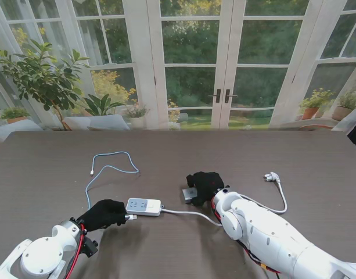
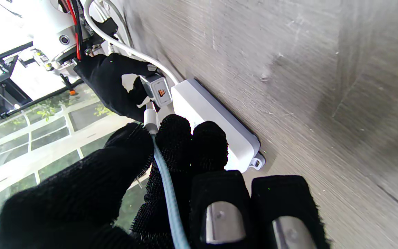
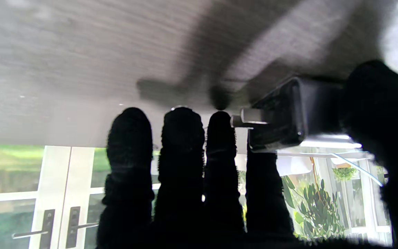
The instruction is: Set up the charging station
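- two hands are at work on the dark tabletop [image 1: 50,168]: the left hand [image 1: 102,215] sits just beside the left end of the white power strip [image 1: 144,206], and the right hand [image 1: 205,183] is a little farther from the robot, to the strip's right.
- the left hand's fingers [image 2: 174,138] are pinched narrow around the plug end of the light blue usb cable [image 1: 111,168], whose connector [image 2: 150,121] points toward the adapter's orange port in the left wrist view.
- the rest of that cable loops away across the tabletop, its far end lying free.
- the right hand has thumb and fingers closed on a small grey charger adapter [image 1: 190,193]; the right wrist view shows metal prongs [image 3: 249,121] sticking out of it, with the other fingers extended.
- the strip's own white cord [image 1: 247,206] runs right, under the right arm, to a wall plug [image 1: 272,176] lying loose on the tabletop.
- judged step: mating cable and adapter, then seating the adapter in the strip.
- risks from here:
  - the pinch on the connector is thin, so a slight angle error could make it skid off the port or twist out of the fingers.
  - the strip is light and unheld, so a sideways push may slide it.
  - the right arm lies over the white cord and could drag it.
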